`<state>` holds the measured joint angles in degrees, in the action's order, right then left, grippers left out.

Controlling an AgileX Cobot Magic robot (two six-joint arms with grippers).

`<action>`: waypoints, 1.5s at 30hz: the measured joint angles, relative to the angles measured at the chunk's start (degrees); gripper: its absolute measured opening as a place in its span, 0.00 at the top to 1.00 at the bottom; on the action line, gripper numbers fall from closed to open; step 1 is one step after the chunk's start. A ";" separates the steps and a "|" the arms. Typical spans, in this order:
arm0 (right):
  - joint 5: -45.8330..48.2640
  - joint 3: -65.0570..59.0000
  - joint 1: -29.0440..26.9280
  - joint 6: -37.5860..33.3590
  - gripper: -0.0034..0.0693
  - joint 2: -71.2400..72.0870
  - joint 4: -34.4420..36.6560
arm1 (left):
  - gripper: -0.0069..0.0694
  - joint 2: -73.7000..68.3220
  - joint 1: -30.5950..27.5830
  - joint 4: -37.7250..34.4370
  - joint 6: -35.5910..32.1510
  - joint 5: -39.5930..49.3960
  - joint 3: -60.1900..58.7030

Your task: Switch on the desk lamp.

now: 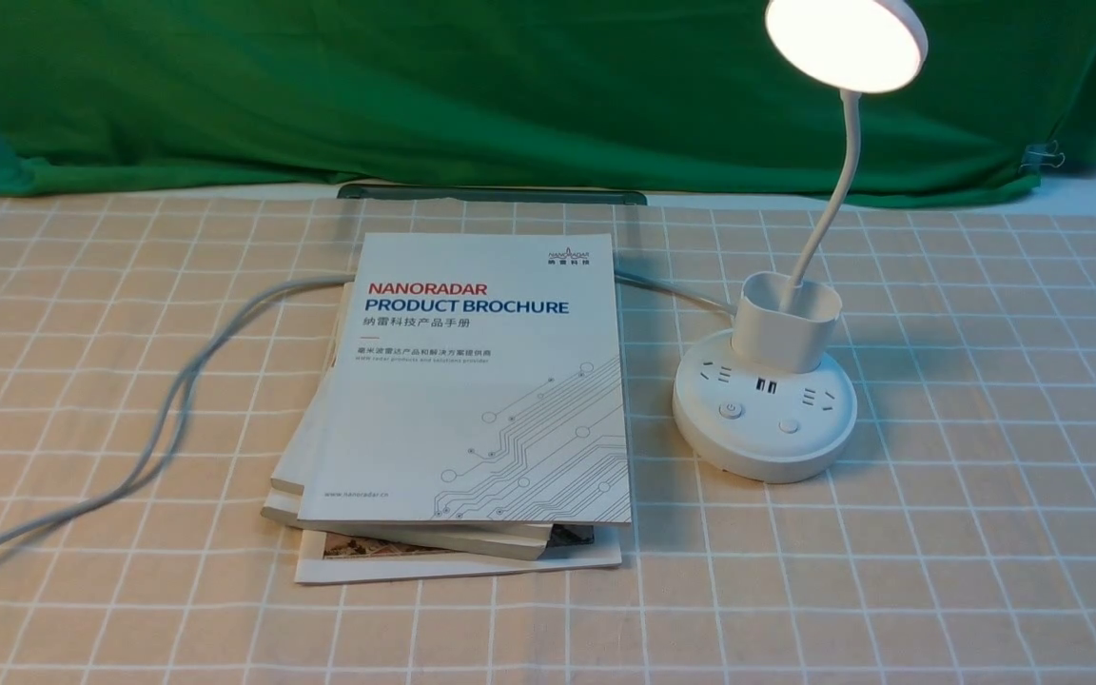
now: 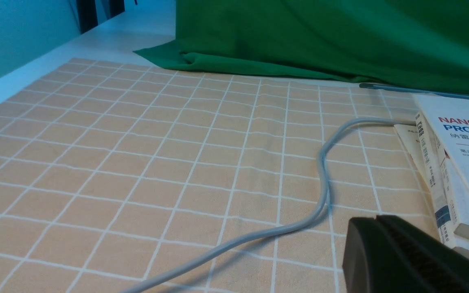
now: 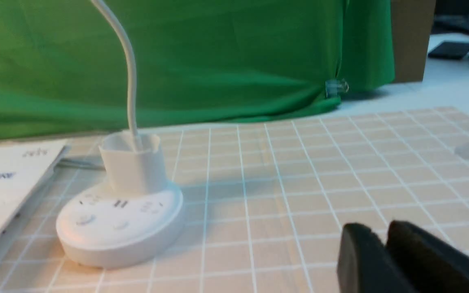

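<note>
The white desk lamp (image 1: 765, 409) stands on the right of the checked cloth. Its round disc head (image 1: 845, 42) glows bright. A thin gooseneck rises from the cup-shaped holder (image 1: 786, 322). The round base carries sockets, USB ports and two buttons (image 1: 731, 411). The lamp also shows in the right wrist view (image 3: 120, 219). My right gripper (image 3: 381, 234) is part open and empty, low over the cloth, to the lamp's right. My left gripper (image 2: 376, 219) is shut and empty beside the books. Neither gripper shows in the front view.
A stack of books topped by a NANORADAR brochure (image 1: 481, 381) lies left of the lamp. The lamp's grey cable (image 1: 167, 409) runs under the books and off the left edge; it also shows in the left wrist view (image 2: 320, 171). A green cloth (image 1: 510, 86) hangs behind.
</note>
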<state>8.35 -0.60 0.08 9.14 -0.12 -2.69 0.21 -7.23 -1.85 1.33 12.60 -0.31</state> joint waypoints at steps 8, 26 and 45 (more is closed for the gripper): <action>5.21 0.00 0.00 0.00 0.73 0.00 0.00 | 0.88 0.00 0.00 0.00 0.00 0.00 0.00; 5.35 0.00 0.00 0.07 0.67 0.00 0.00 | 0.88 0.00 0.00 0.00 0.00 0.00 0.00; 5.40 0.00 0.00 0.13 0.63 0.00 0.00 | 0.88 0.00 0.00 0.00 0.00 0.00 0.00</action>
<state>13.76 -0.60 0.08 9.27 -0.12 -2.69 0.21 -7.23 -1.85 1.33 12.60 -0.31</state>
